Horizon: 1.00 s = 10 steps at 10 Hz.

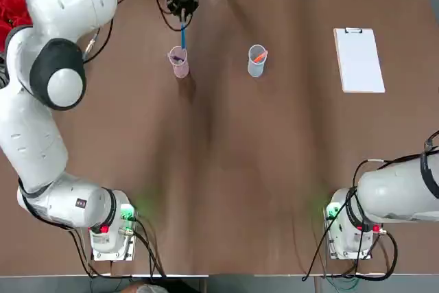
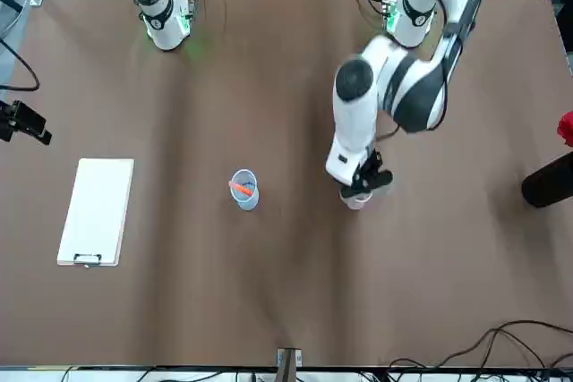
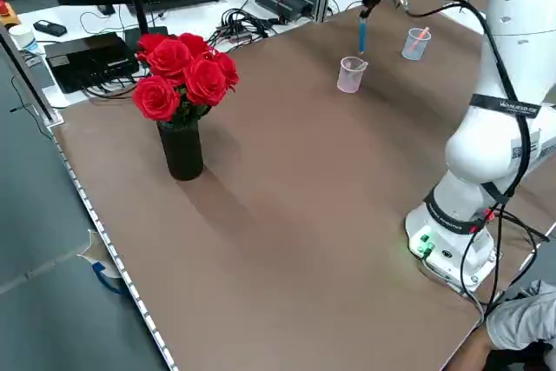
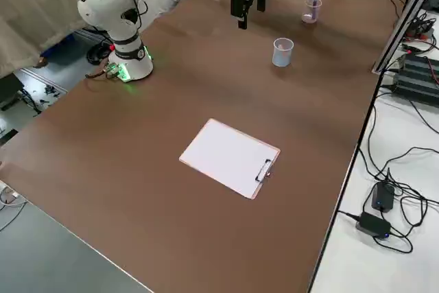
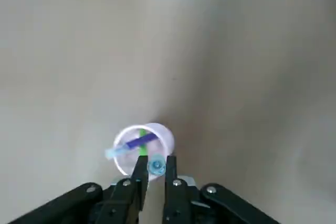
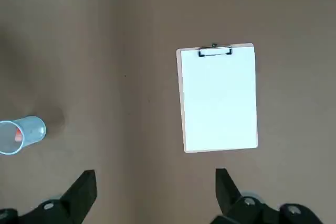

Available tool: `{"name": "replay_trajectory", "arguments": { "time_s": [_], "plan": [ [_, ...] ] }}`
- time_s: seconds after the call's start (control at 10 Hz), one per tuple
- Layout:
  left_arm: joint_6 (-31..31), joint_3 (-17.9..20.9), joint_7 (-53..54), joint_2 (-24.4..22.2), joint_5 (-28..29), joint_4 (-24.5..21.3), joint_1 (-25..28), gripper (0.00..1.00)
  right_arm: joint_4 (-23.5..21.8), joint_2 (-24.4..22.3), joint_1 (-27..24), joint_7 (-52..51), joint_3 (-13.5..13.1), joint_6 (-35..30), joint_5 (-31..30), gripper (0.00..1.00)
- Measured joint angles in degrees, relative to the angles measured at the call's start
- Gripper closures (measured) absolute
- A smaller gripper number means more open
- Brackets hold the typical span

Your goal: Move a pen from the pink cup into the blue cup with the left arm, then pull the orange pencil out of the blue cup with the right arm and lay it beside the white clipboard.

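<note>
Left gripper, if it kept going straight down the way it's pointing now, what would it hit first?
Probably the pink cup. The left gripper, shut on the blue pen, points down with the cup's rim just below its fingertips, a purple pen inside; exact depth is unclear.

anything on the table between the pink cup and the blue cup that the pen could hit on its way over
Nothing visible. The left gripper holds the pen above the pink cup, and only bare table lies between it and the blue cup.

Left arm stretched to the far side of the tabletop, wrist pointing down, left gripper clamped tight. Right arm folded back near its base; right gripper hangs downward with jaws spread wide, holding nothing.
</note>
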Motion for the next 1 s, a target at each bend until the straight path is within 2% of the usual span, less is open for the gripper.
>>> {"name": "replay_trajectory", "arguments": {
  "time_s": [0.2, 0.4, 0.7, 1.0],
  "plan": [
    [0.0, -1.7, -1.9, -0.4, -1.5, 3.0, -1.1, 0.83, 0.0, 0.0, 0.0, 0.0, 0.0, 0.0, 0.0, 0.0],
    [0.7, -2.0, -6.8, -0.2, -1.8, 4.6, -4.9, 0.83, 0.0, 0.0, -0.1, 0.0, 0.0, 0.0, 0.0, 0.0],
    [10.1, -1.4, -16.7, 2.3, -1.8, 5.3, -10.7, 0.83, 0.0, 0.0, -1.2, -0.1, -0.1, 0.0, 0.0, 0.0],
    [19.6, 3.6, -21.8, 7.9, -1.8, 8.1, -17.1, 0.83, 0.0, 0.0, -1.5, -0.2, 0.0, 0.0, 0.0, 0.0]
  ]
}}
